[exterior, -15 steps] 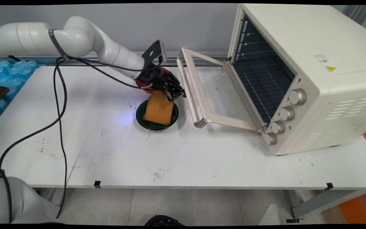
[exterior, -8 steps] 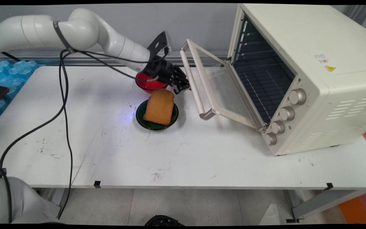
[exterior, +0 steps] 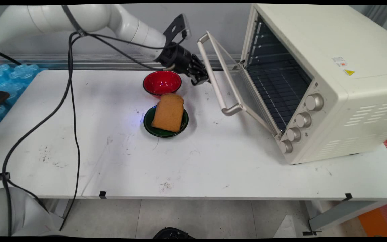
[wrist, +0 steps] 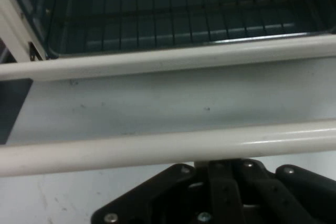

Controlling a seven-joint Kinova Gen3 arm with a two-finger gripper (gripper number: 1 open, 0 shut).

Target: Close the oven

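- A white table (exterior: 213, 168) runs the width of the main view; its near half and left side are bare, scuffed surface with open room right up to the front edge.
- A cream oven (exterior: 328, 84) sits on the table's right end, its cavity open toward the left and the wire rack (exterior: 281, 90) showing inside.
- The oven door (exterior: 237, 84) stands half raised, tilted up and leftward off its bottom hinge, its handle bar (exterior: 217, 80) forming the free upper-left edge.
- The gripper (exterior: 203, 78) sits just under and left of that bar, against it. In the hand view the bar (wrist: 168, 148) crosses right above the black linkage; the fingers are closed.
- A slice of toast (exterior: 168, 112) lies across a green plate (exterior: 148, 119) near mid-table, well apart from the door's edge.
- A red bowl (exterior: 162, 82) stands just behind the plate, near the gripper, not touching.
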